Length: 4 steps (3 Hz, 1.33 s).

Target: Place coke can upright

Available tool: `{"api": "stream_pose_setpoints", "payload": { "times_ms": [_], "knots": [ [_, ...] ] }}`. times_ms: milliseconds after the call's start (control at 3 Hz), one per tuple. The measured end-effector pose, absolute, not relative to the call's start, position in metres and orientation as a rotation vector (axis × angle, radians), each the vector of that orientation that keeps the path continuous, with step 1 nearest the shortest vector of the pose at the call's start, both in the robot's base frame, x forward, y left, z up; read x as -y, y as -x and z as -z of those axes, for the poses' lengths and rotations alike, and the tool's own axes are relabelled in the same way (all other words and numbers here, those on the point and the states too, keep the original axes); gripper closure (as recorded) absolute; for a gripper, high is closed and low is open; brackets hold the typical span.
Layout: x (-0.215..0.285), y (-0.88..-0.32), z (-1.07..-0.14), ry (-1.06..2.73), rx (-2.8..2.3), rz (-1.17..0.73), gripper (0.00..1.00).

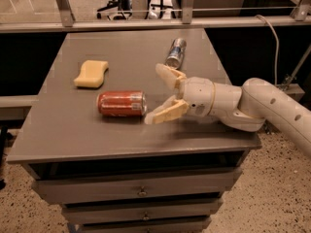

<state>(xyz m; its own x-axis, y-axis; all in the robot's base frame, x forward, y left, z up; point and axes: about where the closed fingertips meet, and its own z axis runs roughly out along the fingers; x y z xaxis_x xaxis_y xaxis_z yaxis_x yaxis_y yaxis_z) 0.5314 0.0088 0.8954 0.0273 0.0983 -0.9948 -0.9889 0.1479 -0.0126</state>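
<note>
The coke can point(121, 104), red-orange with a silver top, lies on its side on the grey table point(68, 130), its bottom end pointing right. My gripper point(156, 94) is open and empty just to the right of the can, fingers spread wide. The lower finger point(163, 114) is close to the can's bottom end; I cannot tell whether it touches. The arm reaches in from the right.
A yellow sponge point(91, 74) lies at the left back of the table. A slim silver-and-blue can point(176, 53) lies on its side at the back, behind the gripper. Drawers sit below the table's front edge. A rail runs behind the table.
</note>
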Motion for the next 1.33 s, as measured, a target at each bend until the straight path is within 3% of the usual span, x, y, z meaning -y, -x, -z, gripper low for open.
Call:
{"api": "stream_pose_setpoints", "payload": {
  "times_ms": [1333],
  "knots": [
    [0.028, -0.526, -0.903, 1.184, -1.446, -0.997, 0.0]
  ]
}}
